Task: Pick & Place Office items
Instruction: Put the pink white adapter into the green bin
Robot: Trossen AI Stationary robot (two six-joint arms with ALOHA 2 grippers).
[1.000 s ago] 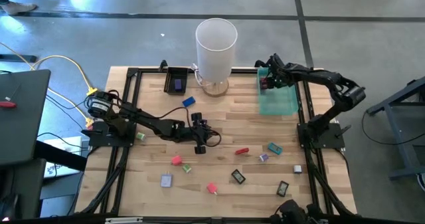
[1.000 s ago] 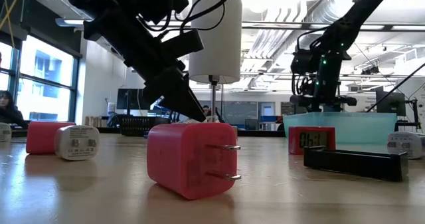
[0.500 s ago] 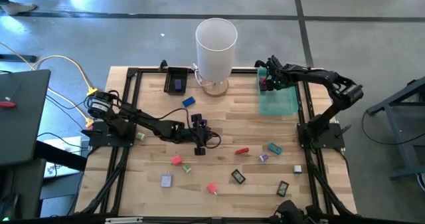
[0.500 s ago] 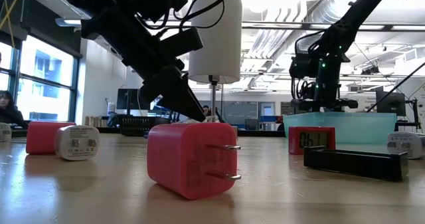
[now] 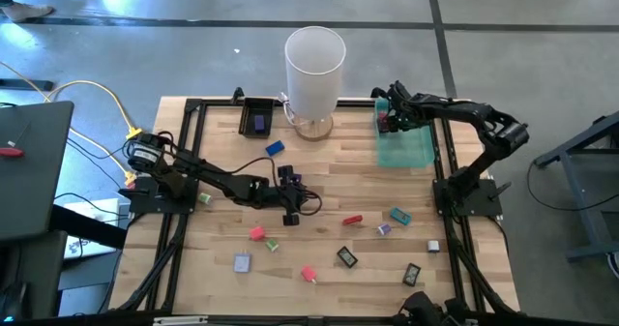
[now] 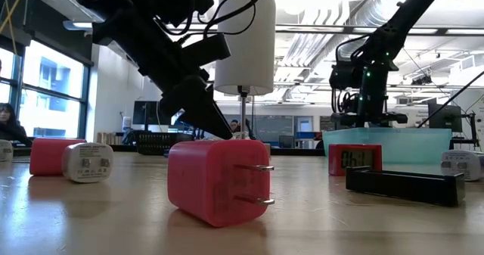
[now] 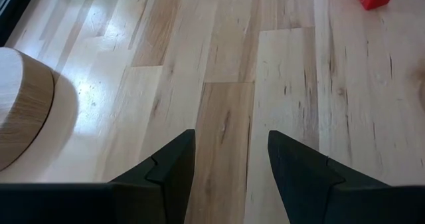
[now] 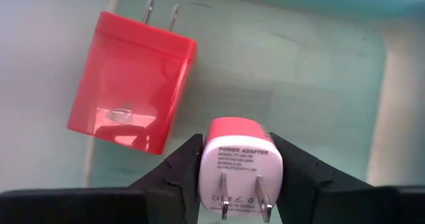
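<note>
My right gripper [image 8: 240,159] holds a pink-and-white charger [image 8: 240,167] between its fingers above the green tray [image 5: 404,148], where a red charger [image 8: 131,83] already lies. My left gripper [image 7: 231,159] is open and empty over the table [image 7: 226,64]; other pieces remain scattered there.

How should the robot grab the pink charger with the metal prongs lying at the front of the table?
Probably by its two flat sides, coming straight down from above. The pink charger lies on the table with its prongs sticking out sideways, so the tool should close across the blocky body, away from the prongs. The left tool, open and empty, is the nearer one.
</note>
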